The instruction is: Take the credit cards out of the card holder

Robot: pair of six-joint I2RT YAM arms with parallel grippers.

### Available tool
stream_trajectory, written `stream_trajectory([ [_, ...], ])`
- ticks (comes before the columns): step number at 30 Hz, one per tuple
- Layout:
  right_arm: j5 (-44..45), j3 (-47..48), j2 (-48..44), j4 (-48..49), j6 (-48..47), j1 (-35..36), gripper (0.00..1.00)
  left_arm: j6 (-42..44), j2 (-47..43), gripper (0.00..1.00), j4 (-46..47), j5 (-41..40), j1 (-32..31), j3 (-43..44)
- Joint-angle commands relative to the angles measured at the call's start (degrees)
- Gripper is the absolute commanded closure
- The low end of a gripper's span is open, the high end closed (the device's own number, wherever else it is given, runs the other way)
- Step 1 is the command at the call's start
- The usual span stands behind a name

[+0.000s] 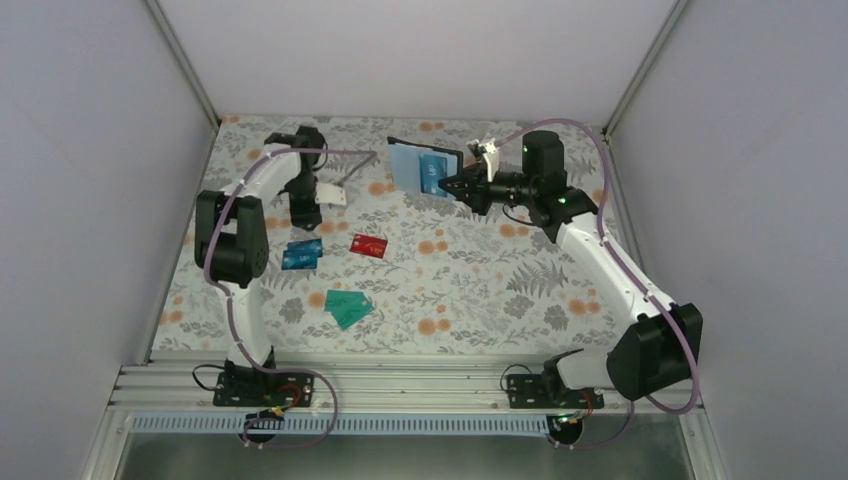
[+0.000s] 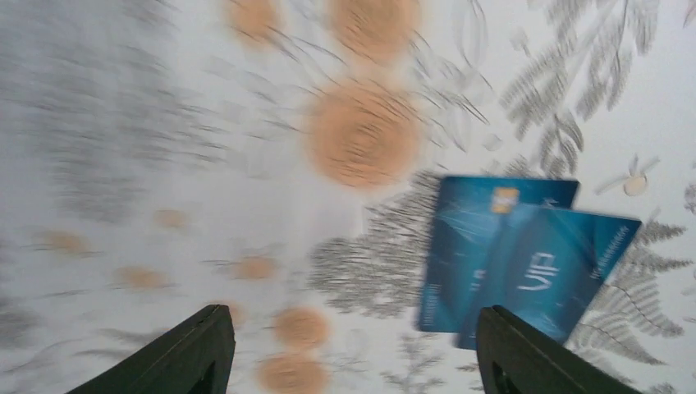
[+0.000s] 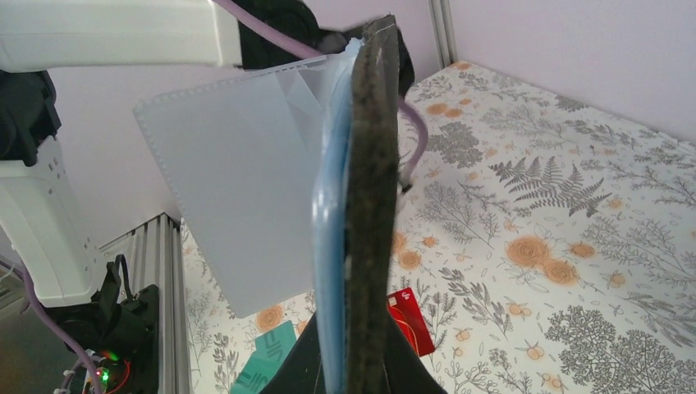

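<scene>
My right gripper [image 1: 458, 187] is shut on the black card holder [image 1: 415, 165] and holds it open and upright above the far side of the table. A blue card [image 1: 434, 172] shows on its inner face. In the right wrist view the card holder [image 3: 373, 189] stands edge-on between the fingers, with a clear flap [image 3: 238, 189] hanging to the left. Two blue credit cards [image 2: 513, 263] lie overlapped on the cloth, just on the near side of my open, empty left gripper [image 2: 353, 349]. A red card [image 1: 369, 245] and two teal cards [image 1: 348, 308] lie flat nearer the front.
A floral cloth [image 1: 480, 290] covers the table. White walls close in the left, far and right sides. The aluminium rail [image 1: 400, 385] with both arm bases runs along the near edge.
</scene>
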Motion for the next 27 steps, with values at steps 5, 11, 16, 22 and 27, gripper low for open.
stream_trajectory([
  [5,0.3,-0.2,-2.6,0.1,0.7,-0.2,0.96,-4.5,-15.0,0.09,1.6,22.3,3.3,8.7],
  [11,12.9,0.9,-0.9,1.9,10.9,0.9,0.96,-12.1,-26.4,0.09,-0.8,45.1,4.5,11.9],
  [16,32.5,2.1,1.0,1.9,18.8,5.5,0.96,-16.9,-30.1,0.19,-5.1,66.6,-0.7,13.2],
  [22,41.7,2.5,0.0,1.0,19.6,12.3,0.96,-32.1,-24.9,0.35,2.8,74.0,-8.1,9.5],
  [27,38.2,2.3,0.4,1.4,18.5,14.8,0.96,-41.7,-21.9,0.49,13.9,73.6,-9.6,5.1],
])
